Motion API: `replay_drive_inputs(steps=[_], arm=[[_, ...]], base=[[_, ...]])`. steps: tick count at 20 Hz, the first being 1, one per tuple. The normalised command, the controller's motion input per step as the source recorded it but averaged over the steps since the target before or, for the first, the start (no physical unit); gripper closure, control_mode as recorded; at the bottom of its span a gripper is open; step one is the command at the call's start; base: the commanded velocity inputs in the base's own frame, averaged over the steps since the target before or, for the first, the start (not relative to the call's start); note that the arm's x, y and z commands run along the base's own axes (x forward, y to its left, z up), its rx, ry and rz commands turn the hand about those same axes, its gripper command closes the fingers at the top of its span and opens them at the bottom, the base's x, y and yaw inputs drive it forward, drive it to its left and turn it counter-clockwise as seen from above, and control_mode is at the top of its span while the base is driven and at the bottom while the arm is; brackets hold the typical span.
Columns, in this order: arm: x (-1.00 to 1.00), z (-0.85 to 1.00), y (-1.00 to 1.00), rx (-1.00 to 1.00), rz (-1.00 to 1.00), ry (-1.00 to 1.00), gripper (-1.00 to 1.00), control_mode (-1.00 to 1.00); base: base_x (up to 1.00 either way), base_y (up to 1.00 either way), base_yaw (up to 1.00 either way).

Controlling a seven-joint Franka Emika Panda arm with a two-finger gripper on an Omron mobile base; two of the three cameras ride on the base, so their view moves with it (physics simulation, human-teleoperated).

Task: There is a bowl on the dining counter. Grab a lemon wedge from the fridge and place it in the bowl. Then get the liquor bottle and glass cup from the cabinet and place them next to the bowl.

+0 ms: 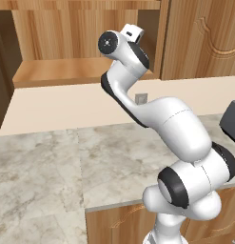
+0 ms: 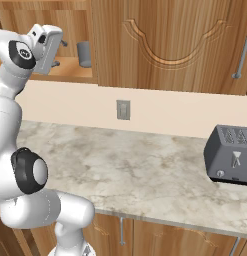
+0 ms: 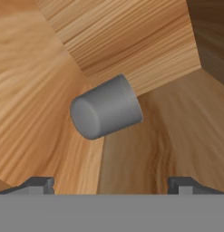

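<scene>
Gaping gripper (image 3: 111, 183) (empty) near glass cup (image 3: 105, 113)

Both base cameras sit behind the arm, looking forward and down over the beige marbled stone bench (image 1: 52, 162) toward the light brown wood cabinet (image 2: 160, 40); the hand camera peers closely inside that cabinet.

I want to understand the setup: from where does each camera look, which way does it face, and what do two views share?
Left base view: behind the arm's left, facing the cabinet and counter; white arm at lower right.
Right base view: behind its right, facing the same counter, toaster, glass cup; arm at left.
Hand view: on the hand, looking into the cabinet at the glass cup; open pincer tips below.
Shared: the glass cup.
</scene>
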Motion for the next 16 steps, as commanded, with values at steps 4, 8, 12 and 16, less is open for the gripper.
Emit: replay_drive_inputs(steps=[4, 8, 12, 16], arm=[[0.3, 0.0, 0.0, -0.01, 0.0, 0.0, -1.0, -1.0], [0.29, 0.0, -0.11, 0.0, 0.0, 0.02, -1.0, -1.0], [0.27, 0.0, -0.1, 0.0, 0.0, 0.04, -1.0, -1.0], [0.34, 0.0, -0.01, 0.0, 0.0, 0.04, -1.0, -1.0]], base=[[0.0, 0.0, 0.0], [0.0, 0.0, 0.0], [0.0, 0.0, 0.0], [0.0, 0.0, 0.0]])
